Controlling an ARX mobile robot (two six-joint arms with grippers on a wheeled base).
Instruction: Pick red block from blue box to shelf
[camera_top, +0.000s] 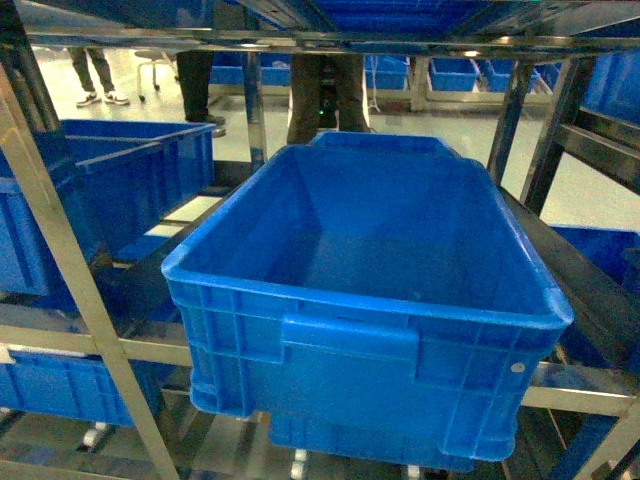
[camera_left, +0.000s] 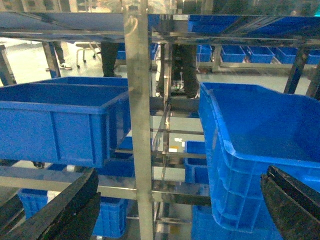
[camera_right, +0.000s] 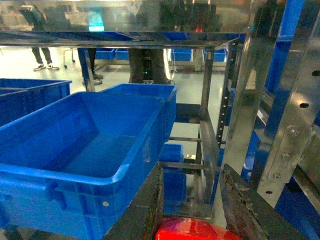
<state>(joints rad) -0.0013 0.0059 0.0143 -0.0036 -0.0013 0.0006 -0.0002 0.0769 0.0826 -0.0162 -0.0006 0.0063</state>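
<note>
Evidently the red block (camera_right: 192, 231) was held between the fingers of the right pincer (camera_right: 192, 220), seen only at the bottom edge of the right wrist view, just in front of the blue crate (camera_top: 370, 300) on the shelf (camera_left: 137, 125). The left pincer (camera_left: 175, 210) was spread wide with nothing in it. A glossy block gripped this low could be judged liable to slip. A knock against the crate rim or a steel upright beside the crate could be expected to dislodge it.
</note>
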